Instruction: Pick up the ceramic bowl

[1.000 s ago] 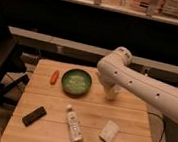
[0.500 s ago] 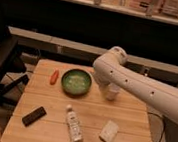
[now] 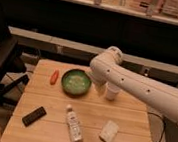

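Camera view is showing the green ceramic bowl [image 3: 76,81] sitting flat on the wooden table [image 3: 130,120], toward the back, between a small orange item [image 3: 54,76] and a white cup [image 3: 111,92]. The robot's white arm is reaching in from the right, its gripper [image 3: 94,81] hanging at the bowl's right rim. Whether it is open or closed cannot be told. The bowl is not yet lifted, so grasping and raising appear to be what is left.

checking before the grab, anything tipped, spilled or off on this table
Only the white bottle stands out: it lies on its side near the front edge, with no spill showing. The ceramic bowl sits upright, with the gripper at its rim nearest the white cup.
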